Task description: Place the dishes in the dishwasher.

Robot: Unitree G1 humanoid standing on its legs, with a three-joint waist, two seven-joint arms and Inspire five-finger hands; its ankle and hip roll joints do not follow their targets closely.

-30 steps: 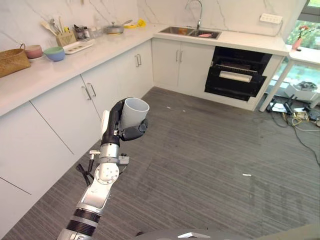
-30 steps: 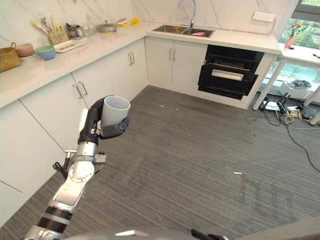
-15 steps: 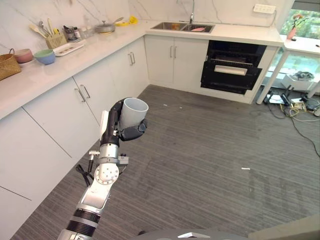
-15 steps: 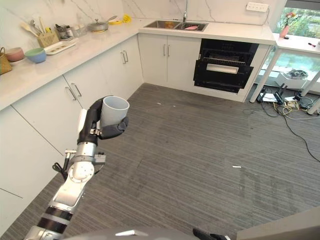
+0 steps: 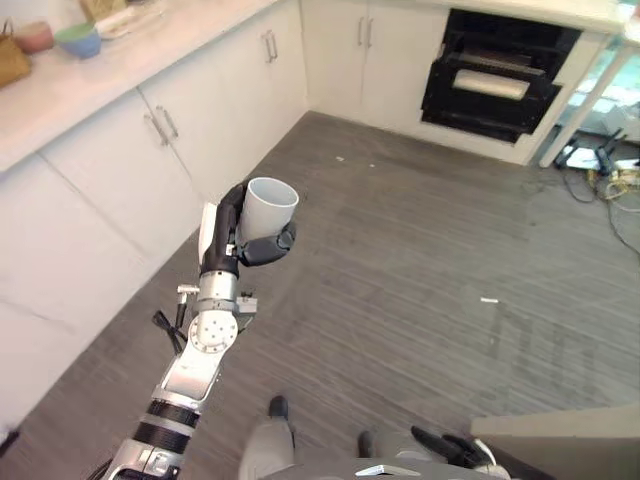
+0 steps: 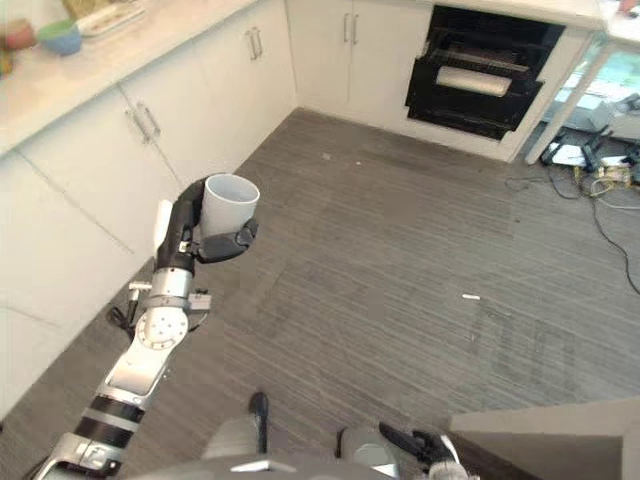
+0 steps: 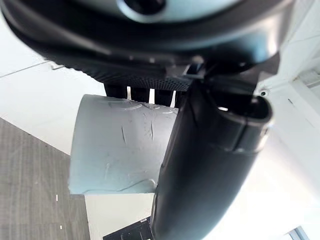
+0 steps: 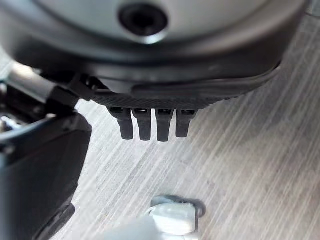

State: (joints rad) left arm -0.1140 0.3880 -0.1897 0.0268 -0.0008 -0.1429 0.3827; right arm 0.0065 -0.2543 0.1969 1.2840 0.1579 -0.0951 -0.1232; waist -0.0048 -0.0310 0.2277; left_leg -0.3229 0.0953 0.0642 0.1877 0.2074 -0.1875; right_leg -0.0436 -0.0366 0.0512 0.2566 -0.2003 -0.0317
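1. My left hand (image 5: 235, 235) is wrapped around a white cup (image 5: 267, 208), fingers behind it and the thumb curled across its lower front; the cup stands upright, mouth up, raised over the grey striped floor (image 5: 420, 250).
2. In the left wrist view the same cup (image 7: 117, 145) lies against the fingers (image 7: 150, 95), with the thumb (image 7: 210, 165) pressed across its side. The grip looks snug.
3. From the head cameras the cup sits at about 10 o'clock from the middle of the view, well apart from the dishwasher.
4. The dishwasher (image 5: 495, 80) is at roughly 1 o'clock, far across the floor, a dark open-fronted bay built into the white cabinets (image 5: 130, 170). Something pale (image 5: 490, 84) lies across its front; I cannot tell what it is.
5. The worktop (image 5: 80, 85) runs along the 10 to 11 o'clock side. A blue-green bowl (image 5: 78, 40) rests on it, with a pink bowl (image 5: 36, 36) just beside it.
6. My right hand (image 8: 150, 120) hangs over the floor in its own wrist view, fingers straight and relaxed, holding nothing.
7. A tangle of cables (image 5: 605, 160) lies on the floor at about 2 o'clock.
8. A small white scrap (image 5: 489, 300) lies on the floor at about 3 o'clock.
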